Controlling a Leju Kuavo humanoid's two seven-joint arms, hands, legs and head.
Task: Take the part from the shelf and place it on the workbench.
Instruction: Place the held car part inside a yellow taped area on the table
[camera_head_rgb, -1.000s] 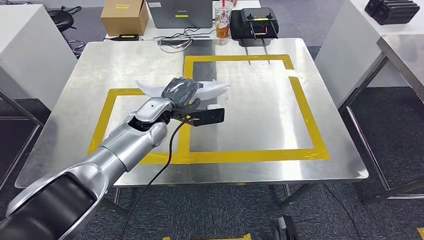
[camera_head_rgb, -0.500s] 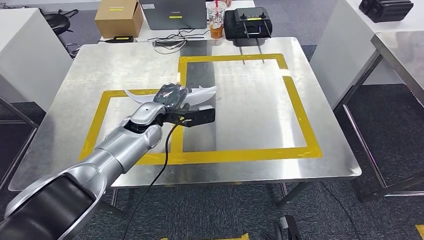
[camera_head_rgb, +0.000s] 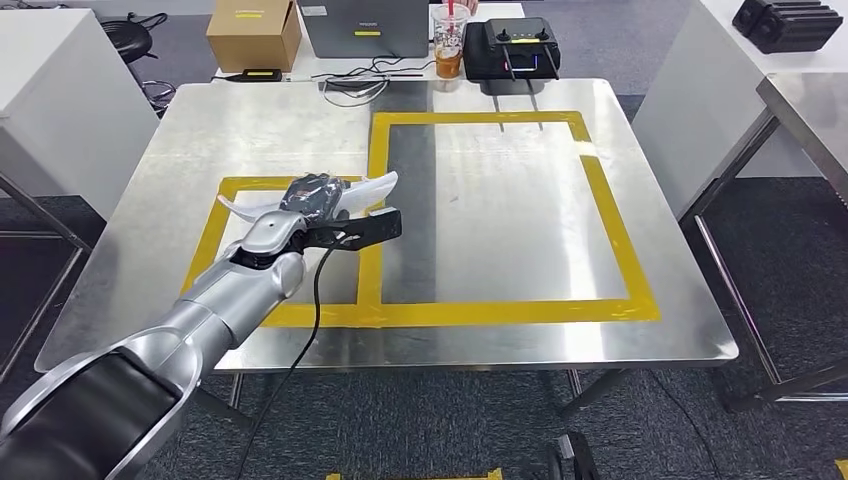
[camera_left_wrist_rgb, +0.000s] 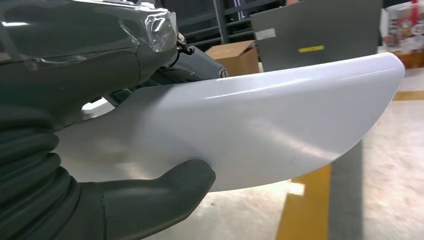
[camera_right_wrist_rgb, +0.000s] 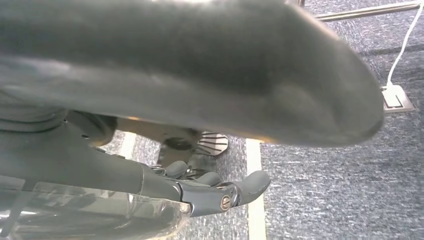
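Left hand (camera_head_rgb: 312, 197) is seen in the head view stretched out over the steel desk (camera_head_rgb: 500, 330), fingers wrapped around the white part (camera_head_rgb: 375, 184). Part is a long curved white shell, held above the left yellow-taped rectangle (camera_head_rgb: 205, 240), its tips sticking out on both sides of the hand. It is held clear of the desk surface. A black wrist camera (camera_head_rgb: 365, 227) is mounted just beside the hand, with a black cable (camera_head_rgb: 312, 320) hanging off the desk edge. A larger yellow-taped square (camera_head_rgb: 610, 220) is marked to the right. Behind the desk, a cardboard box (camera_head_rgb: 253, 35), a grey laptop (camera_head_rgb: 365, 27), a drink cup (camera_head_rgb: 448, 40) and a black controller case (camera_head_rgb: 515, 48) are seen.

Left wrist view: the part (camera_left_wrist_rgb: 260, 125) is gripped by the left hand (camera_left_wrist_rgb: 75, 150), thick thumb (camera_left_wrist_rgb: 165, 192) pressed against one face, dark fingers over the other. Yellow tape (camera_left_wrist_rgb: 305, 210) and desk surface are seen past the part.

Right wrist view: right hand (camera_right_wrist_rgb: 210, 187) hangs over blue-grey carpet (camera_right_wrist_rgb: 340, 190), nothing held, fingers loosely extended.
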